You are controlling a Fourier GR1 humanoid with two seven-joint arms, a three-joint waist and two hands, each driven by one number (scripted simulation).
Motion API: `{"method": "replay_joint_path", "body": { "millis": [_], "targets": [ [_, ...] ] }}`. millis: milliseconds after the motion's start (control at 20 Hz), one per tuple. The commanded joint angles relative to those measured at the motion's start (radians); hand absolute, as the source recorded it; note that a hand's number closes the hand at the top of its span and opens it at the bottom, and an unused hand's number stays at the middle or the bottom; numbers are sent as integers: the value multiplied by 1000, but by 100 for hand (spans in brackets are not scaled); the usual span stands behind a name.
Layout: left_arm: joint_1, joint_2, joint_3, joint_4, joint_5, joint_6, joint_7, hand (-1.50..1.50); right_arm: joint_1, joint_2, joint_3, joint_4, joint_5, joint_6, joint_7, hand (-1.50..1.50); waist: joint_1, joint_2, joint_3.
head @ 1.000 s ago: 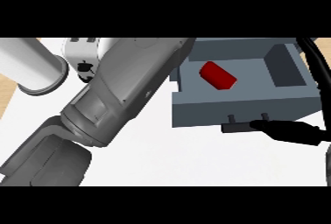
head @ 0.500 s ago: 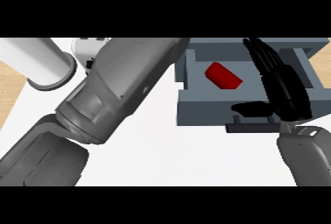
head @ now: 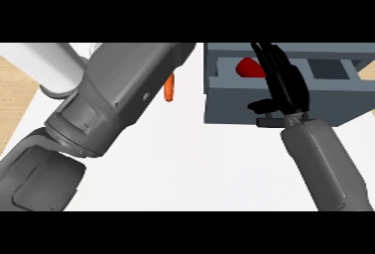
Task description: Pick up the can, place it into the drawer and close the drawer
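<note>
The red can (head: 249,68) lies inside the open grey drawer (head: 234,104) at the upper right, partly hidden behind my right hand. My right hand (head: 287,87) is black, with straight fingers laid across the drawer's front wall and pointing into the drawer. Its thumb sticks out to the left just above the drawer's dark handle (head: 268,121). It holds nothing. My left forearm (head: 110,104) runs as a large grey shape from the lower left to the top centre. The left hand itself does not show.
A thin orange object (head: 170,89) peeks out beside the left forearm on the white counter (head: 190,168). A white cylinder (head: 47,67) stands at the upper left. The counter's left edge borders wooden floor (head: 11,99).
My right hand has swung from the drawer's right side over its front, and its forearm has come into view. The drawer front sits further back, and more of the can is hidden.
</note>
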Motion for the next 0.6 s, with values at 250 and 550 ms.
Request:
{"method": "replay_joint_path", "body": {
  "millis": [250,550],
  "targets": [
    [101,82,1,-81,-18,-67,25,-150,-216,71,-82,393,107,-293,-8,-150,31,0,0],
    [99,123,-21,-178,-38,-45,126,-150,-353,45,-135,594,126,-371,-29,-150,69,-5,-1]
  ]
}}
